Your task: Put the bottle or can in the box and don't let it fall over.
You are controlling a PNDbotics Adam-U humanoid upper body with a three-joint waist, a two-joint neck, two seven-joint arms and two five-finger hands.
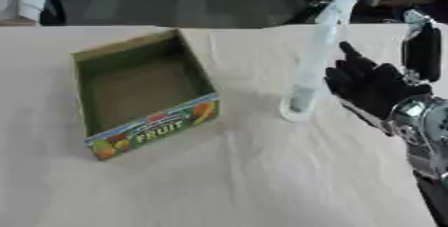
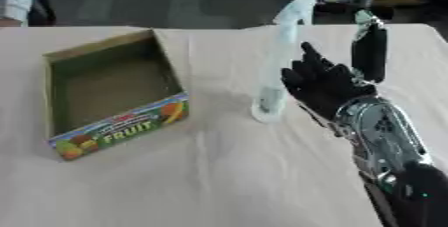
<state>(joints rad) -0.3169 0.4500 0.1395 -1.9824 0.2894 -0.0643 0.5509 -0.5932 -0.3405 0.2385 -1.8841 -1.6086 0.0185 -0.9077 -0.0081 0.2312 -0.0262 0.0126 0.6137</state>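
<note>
Bottle (image 1: 313,66): tall, slim, clear plastic, upright on table (image 1: 262,181), right of open cardboard box (image 1: 140,91), well apart. Right hand (image 2: 325,87) just beside bottle's right flank, fingers spread open, holding nothing; contact uncertain. Likely light, top-heavy, smooth, easily tipped; best taken low-to-middle of body. Left hand unseen.

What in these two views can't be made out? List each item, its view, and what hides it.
- Contact between right hand and bottle: both eye views, the fingers overlap the bottle's side.
- Bottle's contents and label: both views, blurred.
- Inner face of the box front wall: both views, it faces away from the camera.
- Small print above FRUIT: too small.
- Left hand: outside both views.
</note>
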